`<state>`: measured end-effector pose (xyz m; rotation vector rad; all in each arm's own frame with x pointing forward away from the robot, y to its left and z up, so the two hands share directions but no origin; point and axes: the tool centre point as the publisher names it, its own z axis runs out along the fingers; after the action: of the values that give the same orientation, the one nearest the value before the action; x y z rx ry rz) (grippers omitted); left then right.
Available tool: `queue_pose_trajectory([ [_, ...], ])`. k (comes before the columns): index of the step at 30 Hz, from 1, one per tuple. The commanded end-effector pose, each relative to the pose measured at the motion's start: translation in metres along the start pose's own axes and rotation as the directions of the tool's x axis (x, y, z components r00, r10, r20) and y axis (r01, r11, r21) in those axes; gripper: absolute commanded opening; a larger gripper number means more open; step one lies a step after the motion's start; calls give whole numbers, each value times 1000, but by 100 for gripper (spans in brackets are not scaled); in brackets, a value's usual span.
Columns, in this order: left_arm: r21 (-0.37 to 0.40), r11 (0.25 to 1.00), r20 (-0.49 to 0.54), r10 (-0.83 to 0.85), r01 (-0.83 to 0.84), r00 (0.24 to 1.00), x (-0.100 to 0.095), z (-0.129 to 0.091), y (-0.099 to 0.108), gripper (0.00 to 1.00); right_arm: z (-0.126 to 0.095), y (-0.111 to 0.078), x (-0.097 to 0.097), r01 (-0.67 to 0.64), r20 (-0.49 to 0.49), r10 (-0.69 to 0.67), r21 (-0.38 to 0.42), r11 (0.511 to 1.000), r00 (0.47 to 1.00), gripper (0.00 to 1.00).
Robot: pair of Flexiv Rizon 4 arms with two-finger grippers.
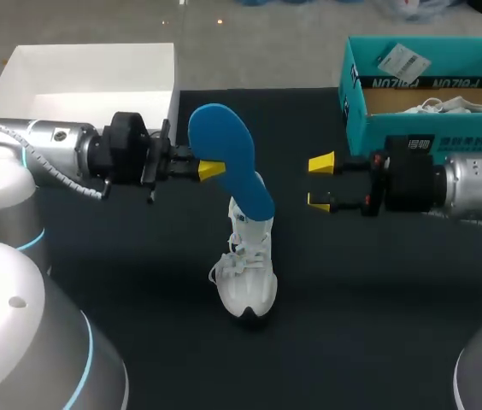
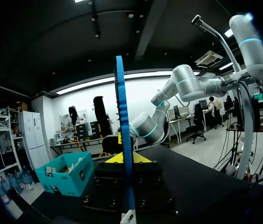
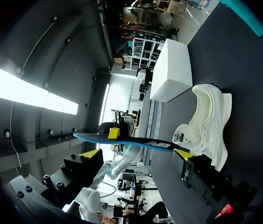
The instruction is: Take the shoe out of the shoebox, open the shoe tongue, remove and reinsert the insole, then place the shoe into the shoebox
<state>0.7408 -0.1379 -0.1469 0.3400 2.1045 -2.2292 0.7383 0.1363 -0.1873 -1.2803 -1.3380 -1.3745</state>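
Centre frame: insole (image 1: 224, 145) looks light and floppy. Left jaws pinch its edge, right jaws stand open. Best hold: opposite edge.

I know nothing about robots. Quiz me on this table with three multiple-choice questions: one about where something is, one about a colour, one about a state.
1. The teal shoebox stands at the table's:
A far right corner
B near left corner
C middle

2. The insole held up in the air is:
A red
B blue
C green

3. The jaws of the right arm are:
A open and empty
B shut on the insole
C shut on a lace

Answers:
1 A, it sits at the far right edge.
2 B, its broad face is plainly blue.
3 A, the yellow tips stand apart and touch nothing.
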Motion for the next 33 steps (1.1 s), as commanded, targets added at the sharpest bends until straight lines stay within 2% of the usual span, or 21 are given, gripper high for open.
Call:
queue_pose_trajectory([
  [1, -2, 1000, 0, 0, 0, 1000, 0, 1, 0, 0, 1, -1, 0, 0, 3, 0, -3, 1000, 1000, 100],
  [5, -6, 999, 7, 43, -43, 999, 0, 0, 4, 0, 1, -1, 0, 0, 3, 0, -3, 1000, 1000, 100],
  [8, -39, 962, 51, 272, -270, 961, -7, -6, 6, 0, 1, -1, 0, 0, 3, 0, -3, 1000, 1000, 100],
  [11, -109, 885, 86, 463, -453, 882, -16, -10, 2, 0, 1, -1, 0, 0, 3, 0, -3, 1000, 1000, 100],
  [14, -74, 824, 126, 566, -561, 815, -24, -13, -4, 0, 1, -1, 0, 0, 3, 0, -3, 1000, 1000, 100],
  [20, -16, 777, 187, 621, -630, 761, -40, -11, -24, 0, 1, -1, 0, 0, 3, 0, -3, 1000, 1000, 100],
  [22, -50, 752, 163, 656, -658, 737, -43, -11, -27, 0, 1, -1, 0, 0, 3, 0, -3, 1000, 1000, 100],
  [24, -88, 706, 113, 708, -702, 697, -46, -11, -22, 0, 1, -1, 0, 0, 3, 0, -3, 1000, 1000, 100],
  [26, -138, 600, 39, 798, -788, 601, -45, -11, -12, 0, 1, -1, 0, 0, 3, 0, -3, 1000, 1000, 100],
  [28, -200, 445, -50, 885, -873, 462, -43, -12, 0, 0, 1, -1, 0, 0, 3, 0, -3, 1000, 1000, 100],
  [30, -245, 335, -97, 925, -910, 367, -41, -11, 11, 0, 1, -1, 0, 0, 3, 0, -3, 1000, 1000, 100],
  [33, -245, 335, -97, 925, -910, 367, -41, -11, 11, 0, 1, -1, 0, 0, 3, 0, -3, 1000, 1000, 100],
])
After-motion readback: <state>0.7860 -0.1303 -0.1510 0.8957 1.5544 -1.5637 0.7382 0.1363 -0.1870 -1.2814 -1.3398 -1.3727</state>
